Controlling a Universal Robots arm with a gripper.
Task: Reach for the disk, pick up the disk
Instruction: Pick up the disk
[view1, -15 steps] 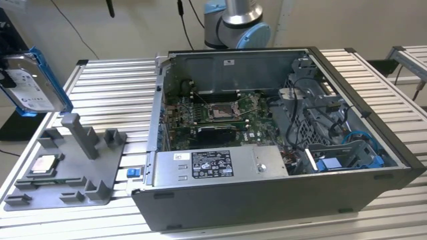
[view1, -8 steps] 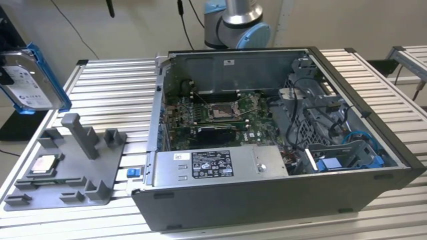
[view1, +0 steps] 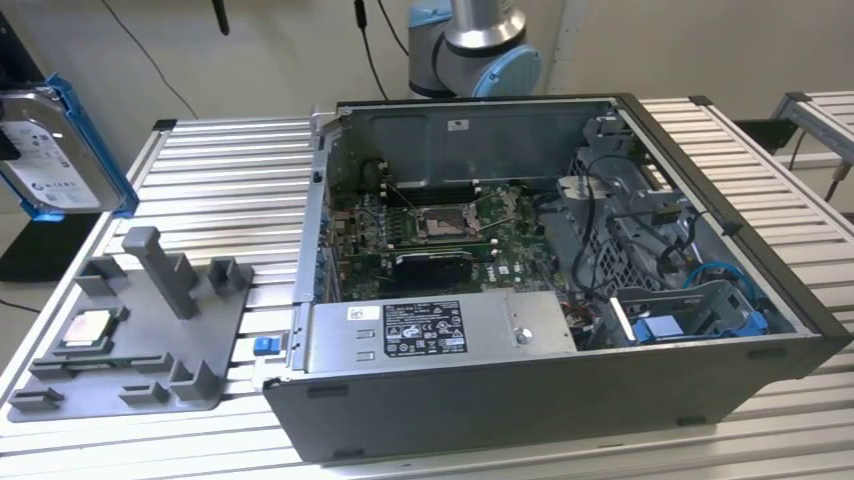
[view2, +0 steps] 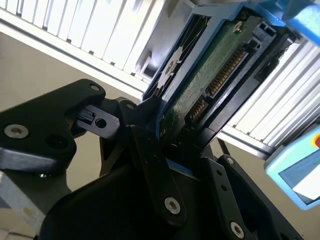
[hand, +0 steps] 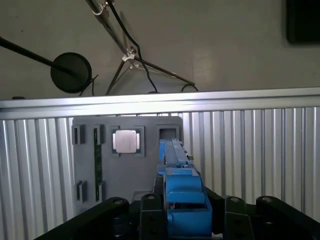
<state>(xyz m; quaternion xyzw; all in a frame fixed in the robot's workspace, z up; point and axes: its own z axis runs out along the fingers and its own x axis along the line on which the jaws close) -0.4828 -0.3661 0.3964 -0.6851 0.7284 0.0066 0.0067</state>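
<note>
The disk (view1: 54, 150) is in the gripper (view2: 175, 145), held on edge and raised above the tray (view1: 134, 340). In the second wrist view the black fingers (view2: 145, 150) are clamped on the disk's lower end, one on each flat face. Its green circuit-board side and a blue rail face the camera.

**Step in hand.** The reach is judged complete and the pick-up is in its lift phase. In the first wrist view the disk (hand: 177, 170) hangs edge-on over the tray (hand: 130, 175), just beside the chip (hand: 125, 141) seated there. It appears clear of the tray surface.

**Requirement for the next move.** Judged from the hold, the clamp must stay firm. The grip is at one end only, so most of the disk projects beyond the fingers.

**Limits of view.**
- In the exterior view the picture edge cuts the disk above the tray.
- The fingers' contact faces are hidden behind the rails.
- The gap between disk and tray can be judged only roughly.
</note>
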